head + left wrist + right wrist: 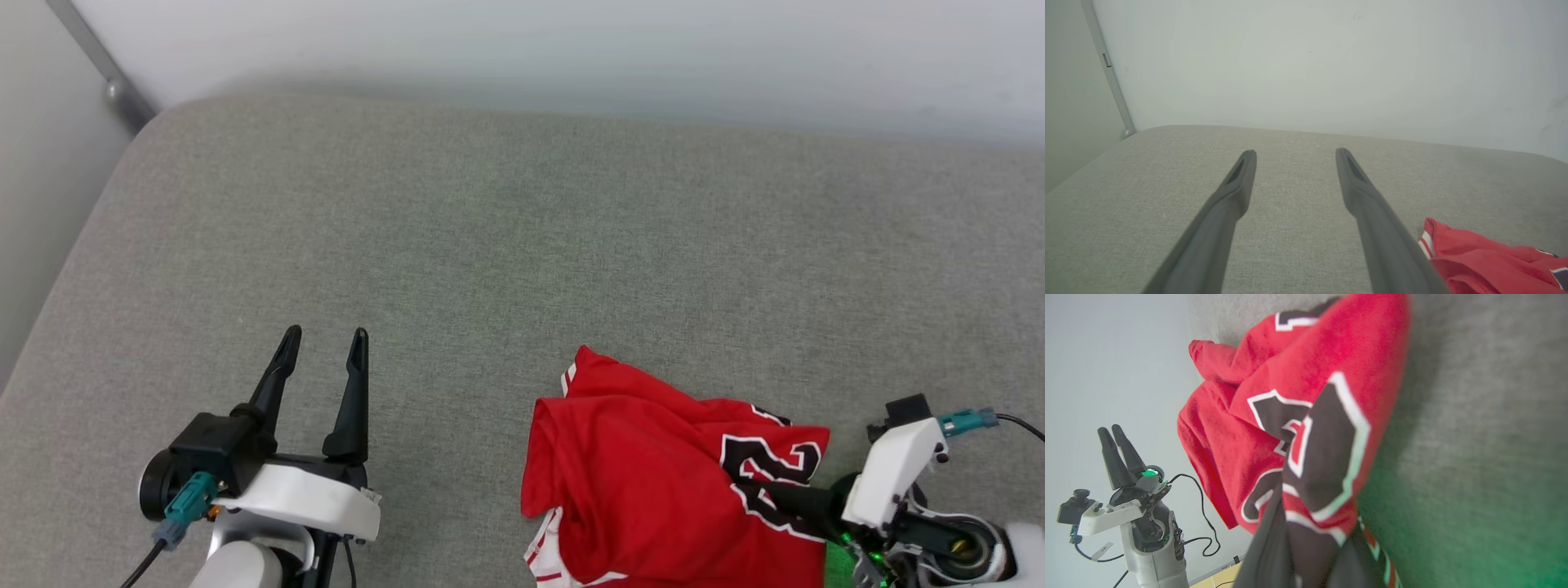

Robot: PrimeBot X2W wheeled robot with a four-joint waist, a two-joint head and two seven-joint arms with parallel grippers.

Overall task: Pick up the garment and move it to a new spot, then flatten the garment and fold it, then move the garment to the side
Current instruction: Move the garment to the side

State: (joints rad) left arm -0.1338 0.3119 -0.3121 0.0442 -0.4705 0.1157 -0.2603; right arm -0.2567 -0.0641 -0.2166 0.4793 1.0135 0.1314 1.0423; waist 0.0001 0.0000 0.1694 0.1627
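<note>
Pinching garment (645,457) at black numeral, right gripper (763,490) clamped tight on fold of cloth, at near edge of grey cushion (490,229). Garment bunched in soft heap.

Judgement: lift enough to clear drag, carry toward open middle, hold pinch firm; thin jersey knit could slip.

Red body, white-outlined digits, red-striped white trim at near side.

Left gripper (326,333) fingers spread, empty, over bare cushion well left of garment.

Cushion coarse-woven, far left corner rounded. Beyond, plain pale wall (571,49).

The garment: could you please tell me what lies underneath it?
The grey cushion runs under the garment, which the right gripper pinches. Anything beneath its folds is covered.
</note>
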